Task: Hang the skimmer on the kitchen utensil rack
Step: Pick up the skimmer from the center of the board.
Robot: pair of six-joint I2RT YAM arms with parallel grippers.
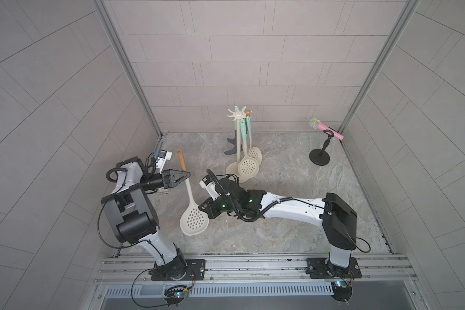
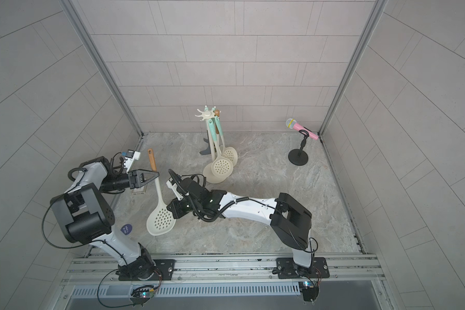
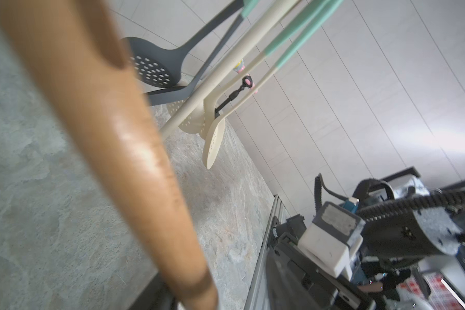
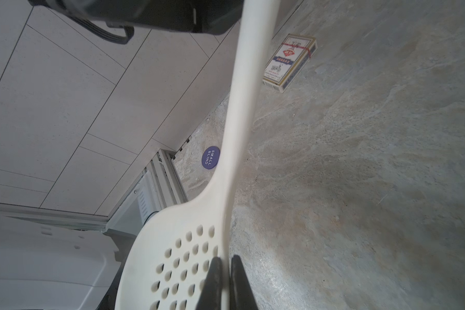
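Tightly, right end effector [image 4: 226,268] pinching skimmer [image 4: 235,120] rim

The skimmer [image 2: 160,218] is slanting between the arms, wooden handle pointing far, perforated head near. The left gripper [image 2: 157,175] is pinching the handle's lower end, and the right gripper [image 2: 169,208] is meeting the head's right rim. Farther back the kitchen utensil rack [image 2: 206,115] is carrying several utensils. At the far right a pink microphone [image 2: 301,127] is resting on a black stand [image 2: 298,159].

Your left arm [image 1: 163,245] and right arm [image 1: 293,208] have white links [image 1: 282,212], black joint housings [image 1: 338,214], looping black cables [image 1: 279,200] and black base plates [image 1: 192,263] with silver screws [image 1: 200,265].
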